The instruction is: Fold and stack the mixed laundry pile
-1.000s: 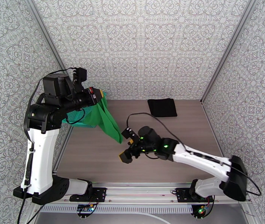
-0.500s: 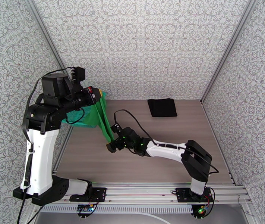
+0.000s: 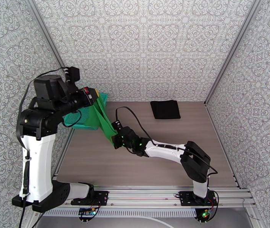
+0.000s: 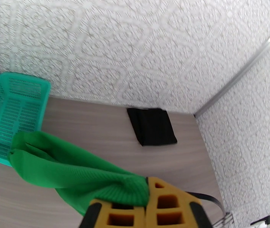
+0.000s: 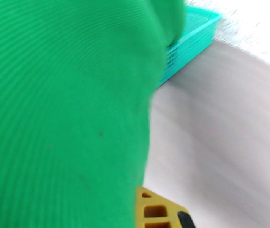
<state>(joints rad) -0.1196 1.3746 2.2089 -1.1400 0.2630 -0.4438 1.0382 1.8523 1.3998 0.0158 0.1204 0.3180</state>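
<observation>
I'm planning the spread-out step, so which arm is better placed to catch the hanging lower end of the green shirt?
Right. The left gripper is shut on the top of the green T-shirt, holding it up; the right gripper sits at its hanging lower end.

Teal mesh basket (image 4: 13,111), wood-grain table (image 3: 97,160), patterned walls (image 3: 142,46)

I see green T-shirt (image 3: 103,119) lifted, bunched into long creased drape; bright green, fine ribbed knit. Upper end pinched in left gripper (image 3: 93,94), lower tip hanging down over left part of table (image 3: 165,160). I can't tell whether tip touches surface. Black garment (image 3: 165,109) plain, folded into flat neat rectangle, lying at table's far edge by back wall, well apart from green one.
</observation>
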